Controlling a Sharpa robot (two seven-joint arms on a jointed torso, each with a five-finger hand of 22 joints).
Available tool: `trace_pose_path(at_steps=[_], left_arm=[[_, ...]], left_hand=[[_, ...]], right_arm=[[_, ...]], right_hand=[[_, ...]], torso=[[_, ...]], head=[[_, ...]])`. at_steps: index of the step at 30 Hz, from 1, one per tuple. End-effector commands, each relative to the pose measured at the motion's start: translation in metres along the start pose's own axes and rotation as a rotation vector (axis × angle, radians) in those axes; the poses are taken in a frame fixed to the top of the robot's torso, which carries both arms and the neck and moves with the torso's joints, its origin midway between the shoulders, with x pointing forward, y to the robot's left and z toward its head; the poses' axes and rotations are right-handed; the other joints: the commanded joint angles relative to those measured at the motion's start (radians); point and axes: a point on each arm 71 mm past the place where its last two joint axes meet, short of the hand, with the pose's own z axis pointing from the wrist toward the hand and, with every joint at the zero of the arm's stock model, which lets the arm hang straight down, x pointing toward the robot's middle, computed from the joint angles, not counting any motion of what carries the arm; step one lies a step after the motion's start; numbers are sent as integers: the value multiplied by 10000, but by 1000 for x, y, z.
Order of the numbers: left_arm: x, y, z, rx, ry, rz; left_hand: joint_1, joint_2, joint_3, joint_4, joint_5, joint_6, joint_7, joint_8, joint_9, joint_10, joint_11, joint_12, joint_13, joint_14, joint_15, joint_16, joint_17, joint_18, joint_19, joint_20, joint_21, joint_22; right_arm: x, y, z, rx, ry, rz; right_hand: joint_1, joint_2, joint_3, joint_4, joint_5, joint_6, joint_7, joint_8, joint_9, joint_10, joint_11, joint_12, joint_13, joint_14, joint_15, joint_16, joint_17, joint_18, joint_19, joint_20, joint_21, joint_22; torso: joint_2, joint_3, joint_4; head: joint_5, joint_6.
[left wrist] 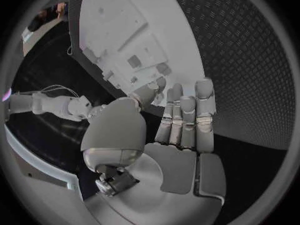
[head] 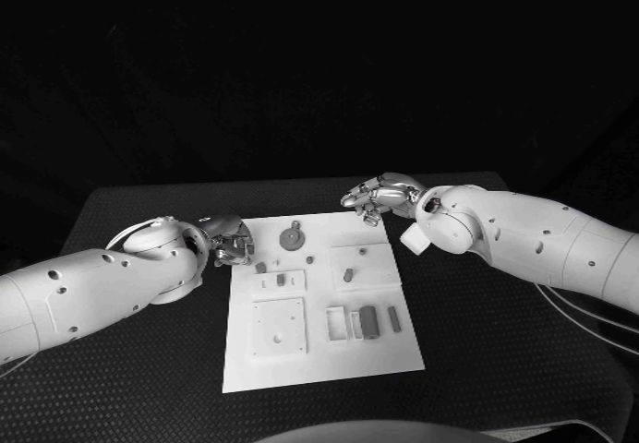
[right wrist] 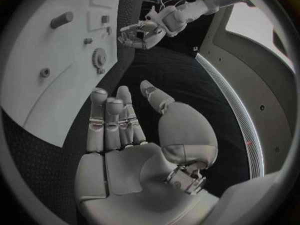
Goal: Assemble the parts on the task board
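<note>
Assembly looks barely begun: grey parts (head: 369,320) lie loose on the task board (head: 319,360) mid-tabletop, a gear (head: 291,238) at its far end, perhaps seated. Left hand (head: 229,240) and right hand (head: 382,197) flank that far edge, fingers apart, holding nothing.

Task board (head: 319,360): middle of the table (head: 506,369).
Left hand (head: 229,240): at the board's left edge, far end.
Right hand (head: 382,197): beyond the board's far right corner.
Gear part (head: 291,238): on the board, between the hands.
</note>
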Motion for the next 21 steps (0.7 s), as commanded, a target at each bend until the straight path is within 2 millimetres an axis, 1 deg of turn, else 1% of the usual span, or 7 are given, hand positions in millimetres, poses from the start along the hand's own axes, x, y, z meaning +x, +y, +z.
trace_pose_path(at_steps=[1, 3, 5, 6, 10, 15, 21], left_arm=[[1, -15, -1, 2026, -627, 1690], [4, -14, 0, 2022, -600, 1744], [7, -14, 0, 1998, -568, 1773], [8, -15, 0, 1984, -553, 1794], [10, -16, 0, 2052, -476, 1839], [10, -18, 3, 2105, -582, 1964], [15, -18, 8, 1819, -378, 2073]], left_hand=[[123, -134, -35, 131, -197, 76, -146, 70, -42, -189, 81, -213, -201, -346, 63, -214, -137, 878, -343, 77, -277, -65], [24, -398, -97, 397, -306, 199, -5, 107, -72, -151, 104, -348, -371, -513, 106, -401, -281, 818, -497, 121, -513, -165], [-138, -667, -209, 653, -628, 241, 10, 106, -100, -66, 95, -385, -449, -522, 103, -426, -330, 803, -486, 114, -594, -198], [-153, -717, -249, 708, -632, 287, 24, 125, -100, -3, 93, -373, -462, -521, 95, -425, -341, 801, -477, 110, -611, -201], [-96, -767, -348, 853, -631, 547, -21, 241, -82, 344, 45, -254, -468, -509, 54, -401, -371, 790, -434, 84, -664, -194], [157, -587, -363, 753, -629, 629, -66, 257, -99, 432, 5, -276, -516, -519, 17, -392, -395, 766, -427, 60, -705, -176], [-65, -559, -517, 955, -627, 696, -79, 256, -130, 525, -3, -294, -560, -491, 7, -357, -412, 736, -380, 35, -733, -153]], right_arm=[[1, 0, 0, -76, 43, 25], [0, 0, 0, -74, 37, 24], [1, 0, 0, -75, 44, 25], [1, 0, 0, -78, 52, 26], [1, 1, 0, -82, 57, 27], [1, 1, 0, -83, 58, 27], [1, 1, 1, -89, 74, 30]], right_hand=[[-94, 12, 4, 71, 38, 6, 68, -44, -15, -55, 31, 65, -15, -77, -17, -41, -15, 200, 4, -88, -60, 162], [-94, 11, 4, 71, 38, 6, 68, -44, -15, -55, 31, 65, -15, -77, -17, -41, -15, 200, 4, -88, -59, 162], [-94, 12, 4, 71, 38, 6, 68, -44, -15, -55, 31, 65, -15, -77, -17, -41, -15, 200, 4, -88, -60, 162], [-94, 11, 4, 71, 38, 6, 68, -44, -15, -55, 31, 65, -15, -77, -17, -41, -15, 200, 4, -88, -60, 162], [-94, 11, 4, 71, 38, 6, 68, -43, -15, -55, 31, 66, -16, -76, -17, -41, -15, 200, 4, -88, -59, 162], [-94, 12, 4, 72, 38, 5, 68, -43, -15, -55, 31, 67, -17, -76, -17, -40, -15, 200, 5, -88, -59, 162], [-95, 13, 4, 73, 38, 5, 68, -43, -15, -55, 31, 67, -18, -76, -17, -40, -15, 200, 5, -88, -60, 162]], torso=[[6, -15, -13], [5, -14, -11], [5, -11, -4], [6, -11, -2], [7, -11, -4], [4, -15, -10], [8, -9, -11]], head=[[3, 18], [8, 23], [7, 23], [4, 25], [-5, 30], [-7, 42], [-13, 39]])
